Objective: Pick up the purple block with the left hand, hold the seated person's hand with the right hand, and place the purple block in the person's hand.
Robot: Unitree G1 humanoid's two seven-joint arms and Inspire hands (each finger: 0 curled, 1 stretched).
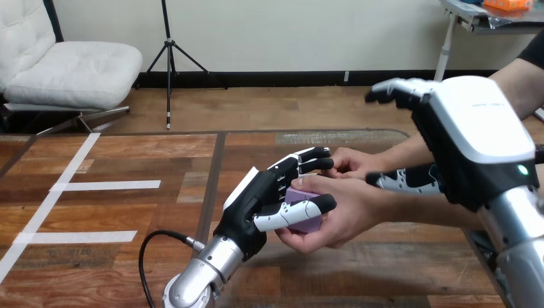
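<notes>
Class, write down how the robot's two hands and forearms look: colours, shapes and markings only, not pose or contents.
The left hand is black with a white back shell and black-and-white jointed fingers, on a silver left forearm. The right hand carries a broad white shell over black, with a green light above its silver right forearm.

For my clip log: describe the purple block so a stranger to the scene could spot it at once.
Over the wooden table, just right of centre, the person's hand is cupped palm up. The robot's left hand reaches into it, with the purple block between its open thumb and fingers. It is the one pale purple thing among black-and-white fingers.
</notes>
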